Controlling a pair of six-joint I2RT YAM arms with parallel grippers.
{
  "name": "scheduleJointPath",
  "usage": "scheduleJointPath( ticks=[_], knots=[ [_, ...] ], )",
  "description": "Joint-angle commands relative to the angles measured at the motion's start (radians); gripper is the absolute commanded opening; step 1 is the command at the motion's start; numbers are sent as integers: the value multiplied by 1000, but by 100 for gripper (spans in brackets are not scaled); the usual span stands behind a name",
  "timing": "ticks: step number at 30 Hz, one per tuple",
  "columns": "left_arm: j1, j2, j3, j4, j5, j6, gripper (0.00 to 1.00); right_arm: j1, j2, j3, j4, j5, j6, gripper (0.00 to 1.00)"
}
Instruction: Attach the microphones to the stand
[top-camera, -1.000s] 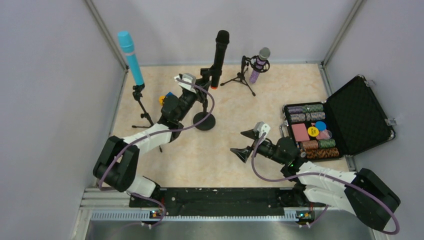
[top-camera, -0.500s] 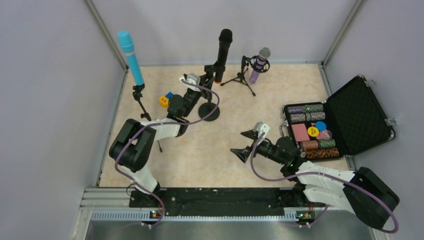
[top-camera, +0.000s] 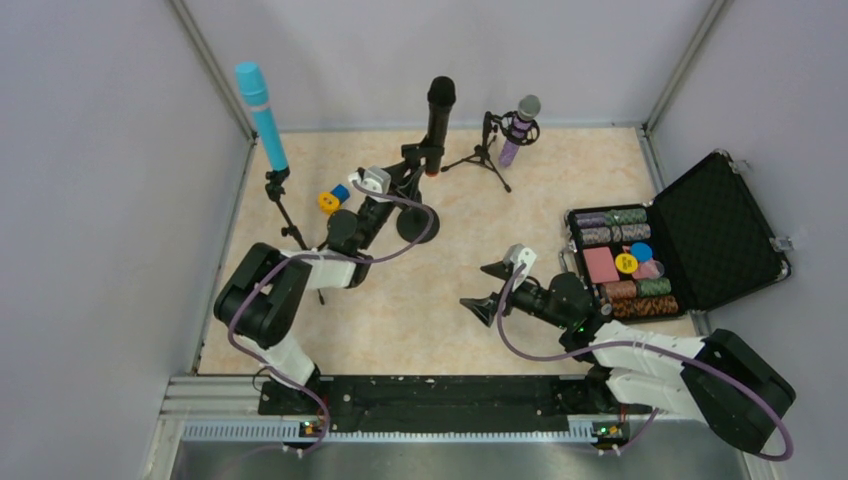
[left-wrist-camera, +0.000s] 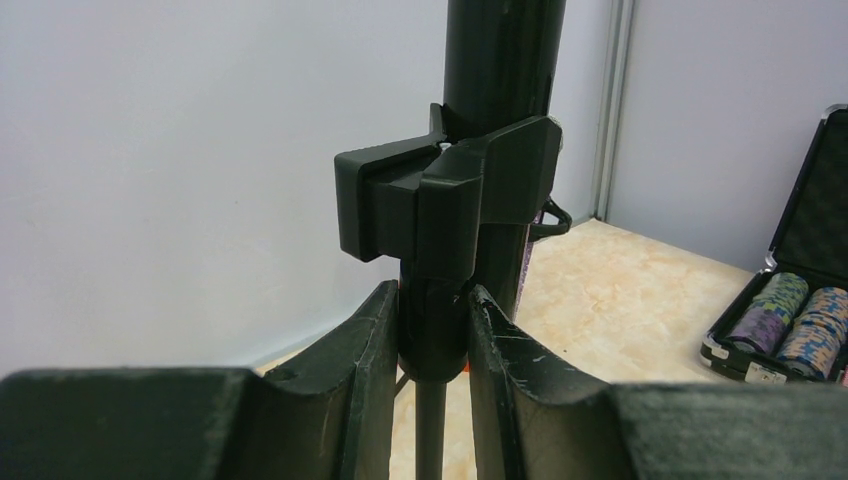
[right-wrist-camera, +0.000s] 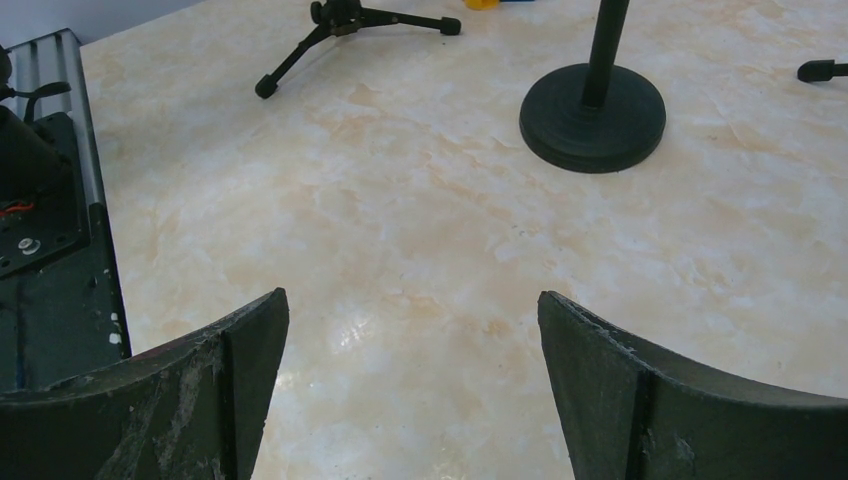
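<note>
The black microphone (top-camera: 438, 115) stands upright in the clip (left-wrist-camera: 450, 200) of the round-base stand (top-camera: 415, 225). My left gripper (top-camera: 418, 166) is shut on that stand's black neck (left-wrist-camera: 432, 340) just under the clip. A sliver of orange shows behind the fingers. The light blue microphone (top-camera: 262, 115) sits on a tall tripod stand (top-camera: 284, 212) at the left wall. At the back, the purple microphone (top-camera: 518, 128) rests on a low tripod (top-camera: 484, 155). My right gripper (top-camera: 483, 290) hovers open over bare table, holding nothing (right-wrist-camera: 412, 310).
An open black case (top-camera: 705, 235) with poker chips lies at the right. A yellow and a blue small piece (top-camera: 330, 199) sit behind the left arm. The round base (right-wrist-camera: 592, 110) and a tripod leg (right-wrist-camera: 345, 22) show ahead of my right gripper.
My left arm has tilted the round-base stand and black microphone, moving the base farther back. The microphone then straightened slightly to the left. The right arm has stayed still.
</note>
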Motion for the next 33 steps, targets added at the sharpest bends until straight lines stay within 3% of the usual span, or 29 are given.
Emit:
scheduleJointPath(
  ticks=[1,7,11,15,23,33],
  knots=[
    [-1,-70,-40,104,32,6,24,-2,13,52,54,-14,-11,92],
    [-1,-108,-77,88,6,24,67,-2,15,57,54,-21,-4,93],
    [0,-144,-92,61,-1,28,85,-2,9,59,47,-25,-1,93],
    [0,-194,-113,11,1,12,95,-2,2,60,44,-26,5,93],
    [-1,-292,-132,-143,10,-1,99,-2,0,61,44,-32,10,93],
    [-2,-356,-170,-221,11,-35,99,-2,0,69,38,-38,15,93]
  ],
)
